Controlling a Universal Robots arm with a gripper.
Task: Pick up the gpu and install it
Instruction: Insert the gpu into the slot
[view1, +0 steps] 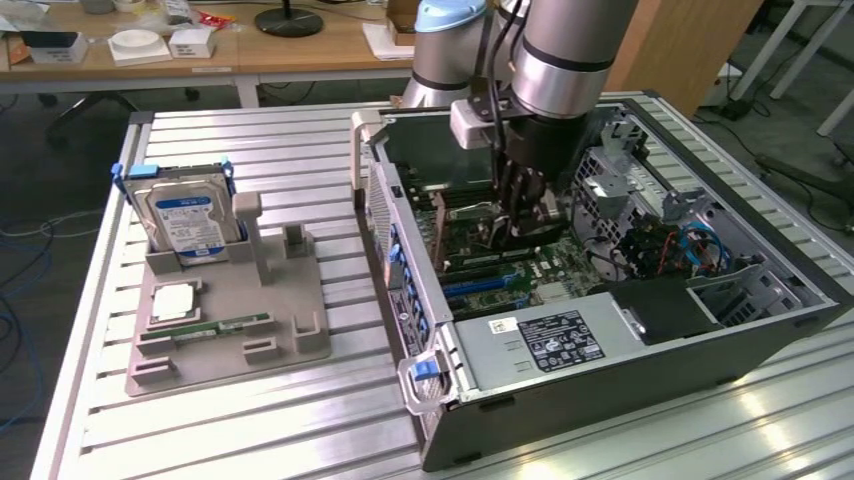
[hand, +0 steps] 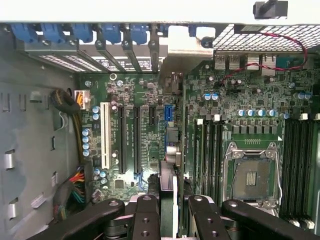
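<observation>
Outside first, in the exterior view: one robot arm (view1: 561, 60) reaches down into one open computer case (view1: 787, 270), and its gripper (view1: 523, 225) sits low over the motherboard (view1: 534, 275) at the case's centre. One gpu (view1: 438, 232), a thin card standing on edge with a brownish bracket at about nine o'clock, is held upright in the gripper above the board. Well apart, at nine o'clock from the case, one grey holder tray (view1: 287, 310) carries one hard drive (view1: 187, 225) with a blue-white label, one green memory stick (view1: 220, 326) and one pale square chip (view1: 175, 300).

Next, the wrist view: the gripper (hand: 169, 202) has two black fingers (hand: 146, 215) clamped on the gpu (hand: 167, 150), seen edge-on between them, its metal bracket (hand: 185, 40) at twelve o'clock against the rear wall. One white slot (hand: 105, 135) and two long black slots (hand: 120, 140) lie at nine o'clock of the card; one empty processor socket (hand: 251, 172) lies at three o'clock.
</observation>
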